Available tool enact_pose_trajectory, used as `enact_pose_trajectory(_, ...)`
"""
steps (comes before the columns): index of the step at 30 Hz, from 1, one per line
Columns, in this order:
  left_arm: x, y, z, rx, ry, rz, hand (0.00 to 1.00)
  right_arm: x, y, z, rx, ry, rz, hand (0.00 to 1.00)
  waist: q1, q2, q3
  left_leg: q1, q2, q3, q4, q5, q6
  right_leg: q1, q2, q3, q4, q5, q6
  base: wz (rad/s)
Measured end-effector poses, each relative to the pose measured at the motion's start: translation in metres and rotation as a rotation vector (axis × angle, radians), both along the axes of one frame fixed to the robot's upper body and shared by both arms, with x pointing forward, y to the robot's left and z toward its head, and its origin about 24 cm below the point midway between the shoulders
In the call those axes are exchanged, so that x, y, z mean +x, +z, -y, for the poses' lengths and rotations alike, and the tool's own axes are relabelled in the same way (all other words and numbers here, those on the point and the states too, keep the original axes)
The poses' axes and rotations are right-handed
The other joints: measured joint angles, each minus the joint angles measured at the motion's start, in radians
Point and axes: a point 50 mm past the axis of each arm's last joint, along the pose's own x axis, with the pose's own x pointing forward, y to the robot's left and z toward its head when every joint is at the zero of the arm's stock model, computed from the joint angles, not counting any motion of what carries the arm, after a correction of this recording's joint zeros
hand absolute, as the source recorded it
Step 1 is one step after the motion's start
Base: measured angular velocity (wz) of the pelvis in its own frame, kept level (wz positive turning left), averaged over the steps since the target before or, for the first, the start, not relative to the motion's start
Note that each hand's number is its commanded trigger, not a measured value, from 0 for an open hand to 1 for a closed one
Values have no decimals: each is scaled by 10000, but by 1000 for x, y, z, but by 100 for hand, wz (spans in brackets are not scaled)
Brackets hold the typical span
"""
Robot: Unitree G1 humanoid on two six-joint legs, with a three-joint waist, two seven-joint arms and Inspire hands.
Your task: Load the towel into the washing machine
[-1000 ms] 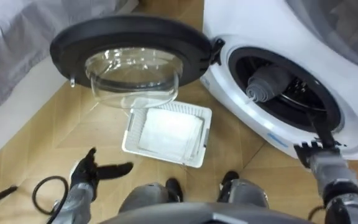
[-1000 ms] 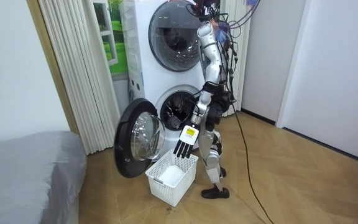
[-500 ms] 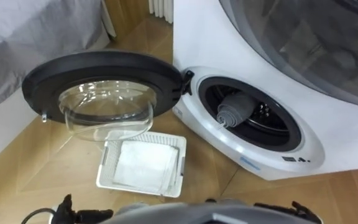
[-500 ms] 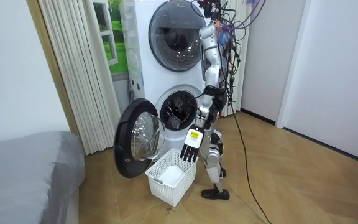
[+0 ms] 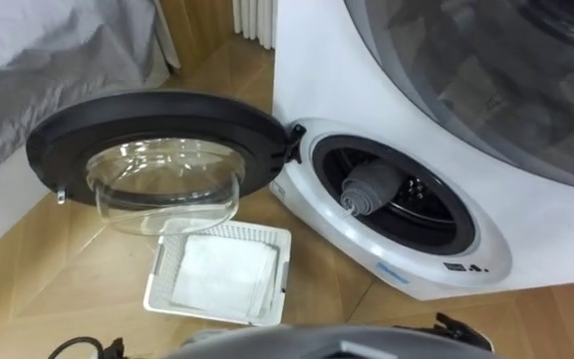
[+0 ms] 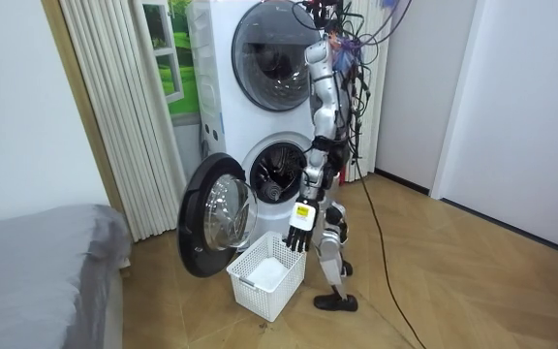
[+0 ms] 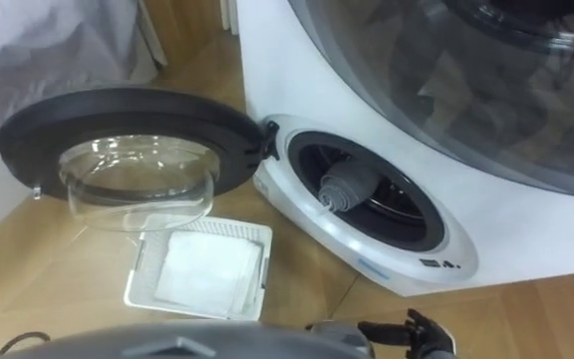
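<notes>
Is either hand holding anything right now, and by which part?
Nothing is held: left hand hangs open by the basket, right hand open too.

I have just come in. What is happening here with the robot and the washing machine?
The robot stands before the washing machine, whose round door is swung open. A rolled grey towel lies in the mouth of the drum, and no hand holds it. The left hand hangs open near a white basket on the floor. The right hand is low at the robot's side.
</notes>
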Motion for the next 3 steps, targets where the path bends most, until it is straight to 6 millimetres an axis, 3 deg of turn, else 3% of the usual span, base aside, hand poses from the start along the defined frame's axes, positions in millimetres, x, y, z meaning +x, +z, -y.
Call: enact_pose_trajectory(3,2,0,0,-7,22,-56,0,0,0,-1,24,18,-21,0,-41,-26,14,59,0,6,1,0,0,45,4,40,6,0,0,-3)
